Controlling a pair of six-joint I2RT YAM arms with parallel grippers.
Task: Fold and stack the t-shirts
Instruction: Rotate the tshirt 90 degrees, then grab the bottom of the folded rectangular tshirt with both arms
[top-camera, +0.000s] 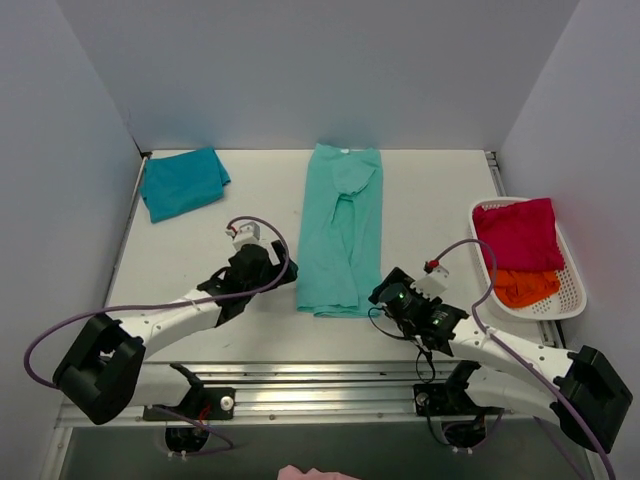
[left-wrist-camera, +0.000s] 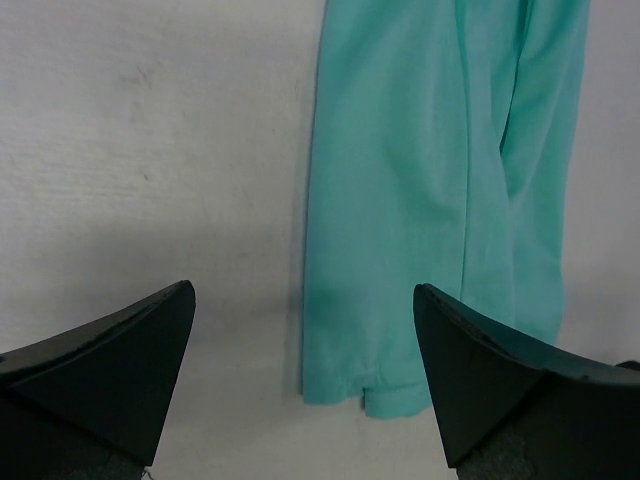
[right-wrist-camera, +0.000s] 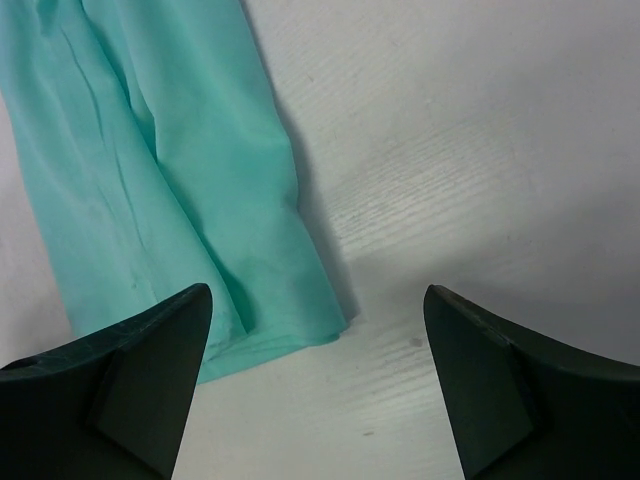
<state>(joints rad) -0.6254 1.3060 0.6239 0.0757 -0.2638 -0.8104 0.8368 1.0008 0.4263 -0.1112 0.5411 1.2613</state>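
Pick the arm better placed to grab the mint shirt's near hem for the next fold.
Right, narrowly. The open right gripper sits beside the mint-green shirt's near hem corner; the open left gripper sits slightly farther up its side.

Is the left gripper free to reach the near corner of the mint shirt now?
Likely yes. The left gripper is open, and a corner of the mint shirt lies just ahead of it, with nothing between them.

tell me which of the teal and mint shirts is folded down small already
The darker teal-blue t-shirt at the far left corner: it is a compact bundle, while the mint-green t-shirt lies stretched out as a long strip in the middle.
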